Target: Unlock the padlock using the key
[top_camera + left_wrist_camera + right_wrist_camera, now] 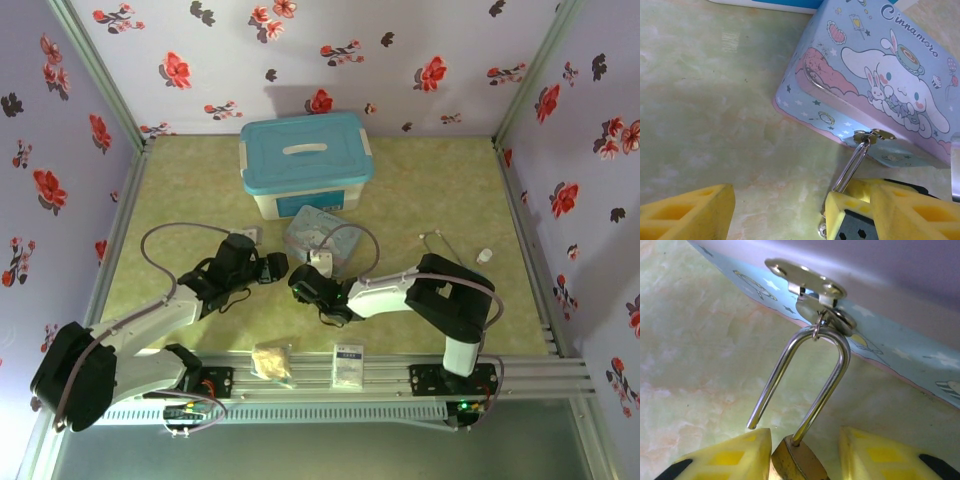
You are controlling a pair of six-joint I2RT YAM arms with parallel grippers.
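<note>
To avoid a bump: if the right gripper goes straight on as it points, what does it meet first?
The padlock, sitting between the fingers of the right gripper. Pushing on, likely the hasp holding its shackle, then the tin; depth is unclear.

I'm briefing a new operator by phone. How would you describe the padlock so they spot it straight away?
In front of the blue-lidded storage box lies a pastel Cinnamoroll tin. Hooked to the hasp on its near side is the padlock: a brass body with a thin silver U-shackle, far smaller than the tin.
</note>
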